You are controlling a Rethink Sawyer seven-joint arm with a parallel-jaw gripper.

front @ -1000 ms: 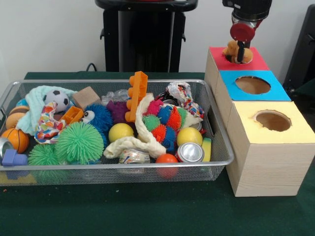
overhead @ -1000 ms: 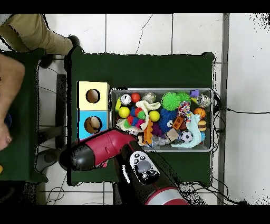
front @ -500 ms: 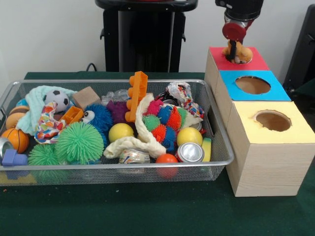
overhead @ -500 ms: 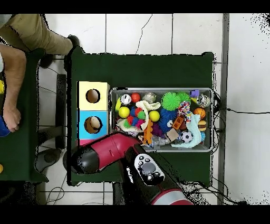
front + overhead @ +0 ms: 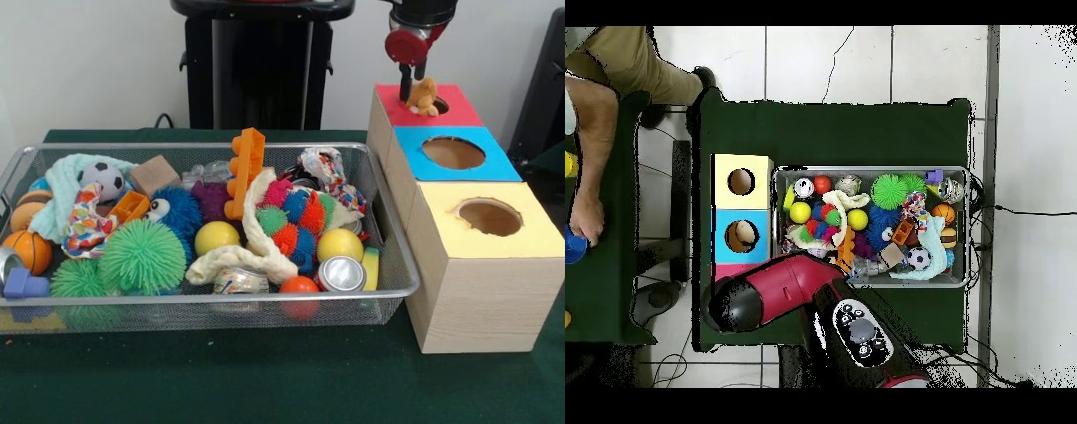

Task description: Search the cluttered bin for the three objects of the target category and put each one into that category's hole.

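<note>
a small tan plush toy (image 5: 424,94) is seen at the hole of the red-topped box (image 5: 459,111), resting at the hole's left edge and partly sunk into it. the gripper (image 5: 408,86) hangs just above and to the left of the toy in the front view; one dark finger (image 5: 405,88) is seen reaching down beside the toy, with a red round part above it. whether the jaws are parted or closed, and whether the toy is touched by them, cannot be told from these views.

the red-topped box is placed at the far end of a row of three wooden boxes; the blue-topped box (image 5: 494,165) is set next to it, and the yellow-topped box (image 5: 530,237) is placed nearest the camera, each with a round hole in its top. in the overhead view the red box is mostly covered by the red and black arm (image 5: 790,290).

just beside the boxes a wire mesh bin (image 5: 212,305) is set on the green table (image 5: 265,380). it is filled with clutter: an orange toy block (image 5: 245,168), a white rope toy (image 5: 252,238), green spiky balls (image 5: 141,256), a yellow ball (image 5: 217,237), a soccer ball (image 5: 108,178), a small basketball (image 5: 28,250), a metal can (image 5: 342,273) and a wooden cube (image 5: 154,174).

at the left edge of the overhead view a person's arm (image 5: 595,150) is seen.
</note>
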